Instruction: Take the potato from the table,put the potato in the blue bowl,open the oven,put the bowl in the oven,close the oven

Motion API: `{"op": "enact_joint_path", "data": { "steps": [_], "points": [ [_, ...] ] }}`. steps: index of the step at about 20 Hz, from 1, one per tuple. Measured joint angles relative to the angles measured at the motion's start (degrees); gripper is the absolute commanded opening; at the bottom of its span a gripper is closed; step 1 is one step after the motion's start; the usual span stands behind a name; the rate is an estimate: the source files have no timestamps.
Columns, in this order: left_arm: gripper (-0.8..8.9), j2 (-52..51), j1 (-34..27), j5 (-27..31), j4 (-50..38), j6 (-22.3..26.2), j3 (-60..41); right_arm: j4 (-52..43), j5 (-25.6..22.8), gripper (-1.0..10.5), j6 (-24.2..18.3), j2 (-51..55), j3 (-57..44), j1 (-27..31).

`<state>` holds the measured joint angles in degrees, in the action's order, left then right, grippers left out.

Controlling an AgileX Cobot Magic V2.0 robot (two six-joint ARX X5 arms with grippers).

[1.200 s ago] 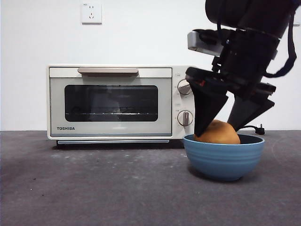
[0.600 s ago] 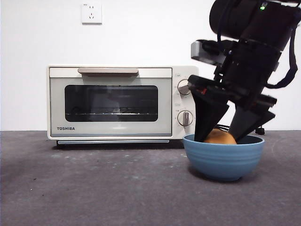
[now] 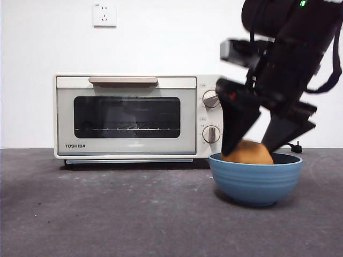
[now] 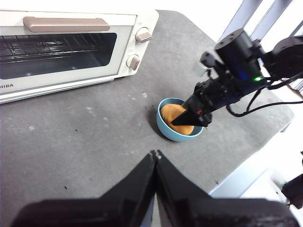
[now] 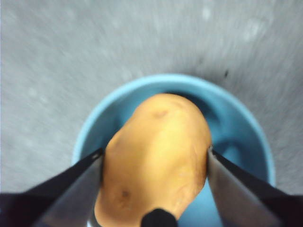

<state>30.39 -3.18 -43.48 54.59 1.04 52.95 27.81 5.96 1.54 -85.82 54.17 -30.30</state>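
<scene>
The potato (image 5: pixel 156 156) is gripped by the right gripper (image 3: pixel 252 151) fingers inside the blue bowl (image 3: pixel 255 179); left gripper (image 4: pixel 155 156) fingers pressed together.

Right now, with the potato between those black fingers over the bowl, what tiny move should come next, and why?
Probably open the right gripper: its fingers flank the potato, which already sits inside the blue bowl, and the oven is shut.

Potato (image 3: pixel 248 152) held in blue bowl (image 3: pixel 255 180), bowl placed on table (image 3: pixel 107 214), right of and nearer than oven (image 3: pixel 136 116).
</scene>
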Motion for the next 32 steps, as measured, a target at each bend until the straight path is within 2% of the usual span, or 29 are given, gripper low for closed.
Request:
{"op": "enact_joint_path", "data": {
  "steps": [8, 10, 13, 16, 21, 25, 32],
  "points": [
    [-0.08, 7.1, 0.0, 0.0, -7.5, 0.0, 0.0, 2.0, 0.0, 4.5, 0.0, 8.9, 0.0, 0.0],
    [-0.08, 9.1, 0.3, 0.0, -12.3, -0.2, 0.0, 3.5, -0.1, 4.5, 0.1, 11.0, 0.0, 0.0],
    [-0.08, 14.4, 2.1, 0.0, -22.8, -3.0, 0.0, 6.4, -0.2, 4.5, 0.2, 16.7, 0.0, 0.0],
    [-0.08, 21.1, 5.0, 5.0, -32.4, -5.2, 0.0, 11.9, -0.4, 4.5, 0.2, 22.3, 0.0, 0.0],
    [-0.08, 33.1, 10.1, 12.2, -45.5, -5.6, 1.6, 18.8, -0.4, 4.5, 1.6, 29.2, 0.0, 0.0],
    [-0.08, 44.4, 12.7, 16.2, -49.8, -4.7, 7.6, 23.4, -0.5, 4.4, 3.0, 32.4, 0.0, 0.0],
    [-0.08, 60.7, 14.6, 19.5, -50.1, -1.4, 18.1, 25.5, -0.5, 4.4, 5.3, 36.3, 0.0, 0.0]
  ]
}}
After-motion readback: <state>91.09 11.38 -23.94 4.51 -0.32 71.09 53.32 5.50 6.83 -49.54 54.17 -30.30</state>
